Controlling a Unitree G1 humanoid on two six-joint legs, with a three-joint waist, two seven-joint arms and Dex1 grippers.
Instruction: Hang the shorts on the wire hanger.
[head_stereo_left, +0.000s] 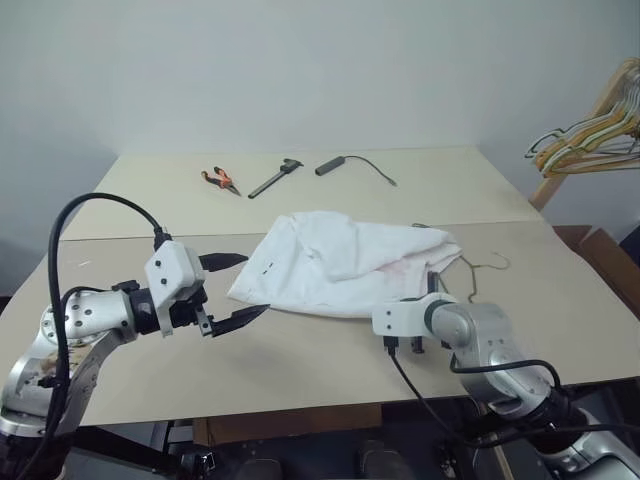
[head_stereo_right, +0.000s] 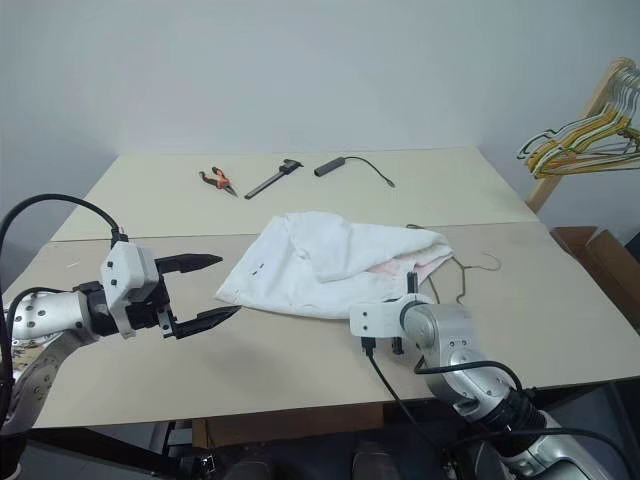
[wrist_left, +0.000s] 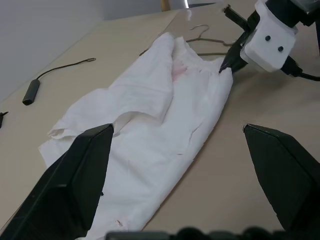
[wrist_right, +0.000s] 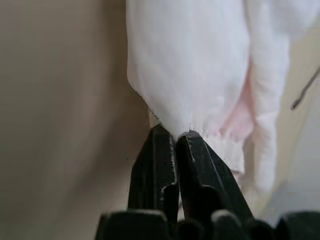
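Pinching the near hem of the shorts (head_stereo_left: 340, 262) with right gripper (wrist_right: 175, 137) jaws together, shorts lying crumpled mid-counter (head_stereo_left: 300, 360) over the wire hanger (head_stereo_left: 480, 268), left gripper (head_stereo_left: 232, 290) hovering jaws apart beside them, next likely needing a lift to free the hanger.

Looked like a lab or test room: a plain beige table (head_stereo_left: 300, 360) against a bare white wall (head_stereo_left: 300, 70), with pliers (head_stereo_left: 219, 180), a caliper (head_stereo_left: 276, 178) and a cabled adapter (head_stereo_left: 334, 165) lying around.
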